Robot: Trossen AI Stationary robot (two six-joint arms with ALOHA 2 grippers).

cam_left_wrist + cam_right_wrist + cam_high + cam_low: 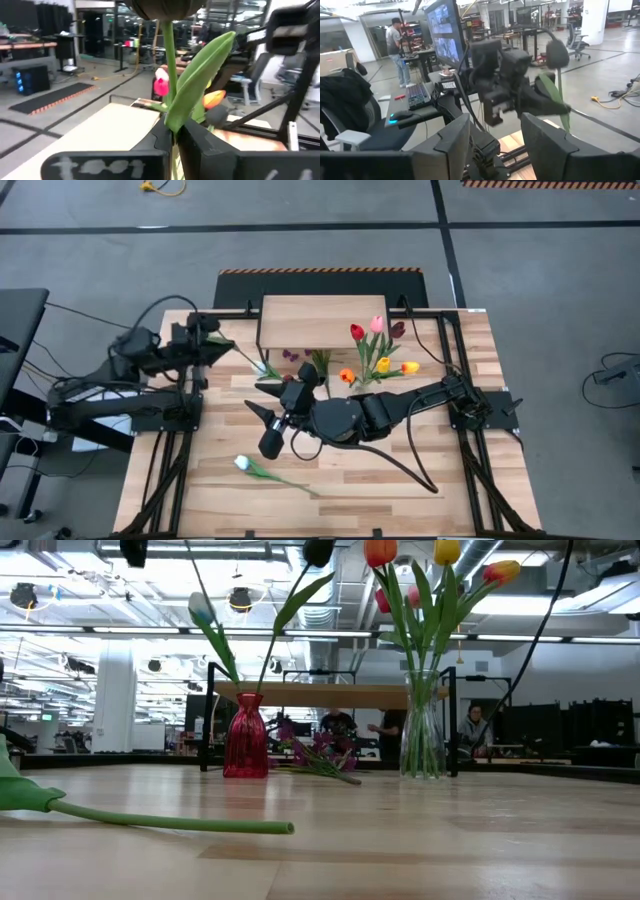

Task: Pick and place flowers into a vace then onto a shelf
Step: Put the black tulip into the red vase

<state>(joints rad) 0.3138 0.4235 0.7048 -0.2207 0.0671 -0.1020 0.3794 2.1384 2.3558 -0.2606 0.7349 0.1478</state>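
Note:
My left gripper (212, 340) (175, 132) is over the table's far left, shut on a dark-headed tulip (160, 7) (557, 52). Its stem (240, 355) slants toward the red vase (247, 745), which holds a white tulip (200, 608) and a black one (318, 550). My right gripper (262, 425) (495, 135) stands open mid-table, pointing at the left arm, with nothing between its fingers. A glass vase (423, 730) with several tulips (378, 355) stands before the shelf (320, 320). A white tulip (270, 473) lies flat near the front edge. A purple sprig (320, 755) lies by the vases. My left gripper pinches the tulip's green stem (170, 117) between its two fingers, just under the base of the long leaf (200, 75). The fingers reach in level and lie across the stem. The tulip stands about upright, head above the fingers. The stem's lower end is hidden.
Black frame rails (160, 470) run along both table sides, and a cable (410, 460) loops from the right arm over the near boards. A person (397, 50) stands at desks beyond the table. Bare planks lie at the front right.

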